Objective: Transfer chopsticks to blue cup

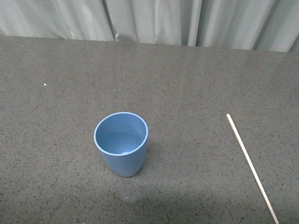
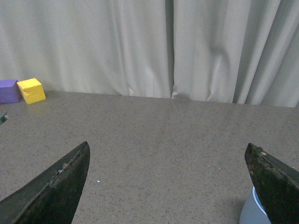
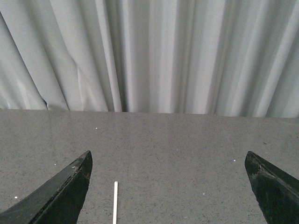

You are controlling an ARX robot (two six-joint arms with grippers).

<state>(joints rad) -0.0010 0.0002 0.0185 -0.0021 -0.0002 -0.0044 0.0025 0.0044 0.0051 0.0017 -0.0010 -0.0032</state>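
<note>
The blue cup (image 1: 121,143) stands upright and empty on the grey speckled table, left of centre in the front view. A sliver of it shows in the left wrist view (image 2: 252,212), beside one finger. The chopstick (image 1: 251,167) lies flat on the table at the right, running from mid-right down to the front edge. Its far end shows in the right wrist view (image 3: 115,203), between the fingers, nearer one of them. My left gripper (image 2: 168,154) is open and empty above the table. My right gripper (image 3: 168,156) is open and empty. Neither arm shows in the front view.
A yellow block (image 2: 31,90) and a purple block (image 2: 9,90) sit at the table's far edge by the pale curtain (image 1: 154,21). The curtain hangs along the back of the table (image 1: 187,84).
</note>
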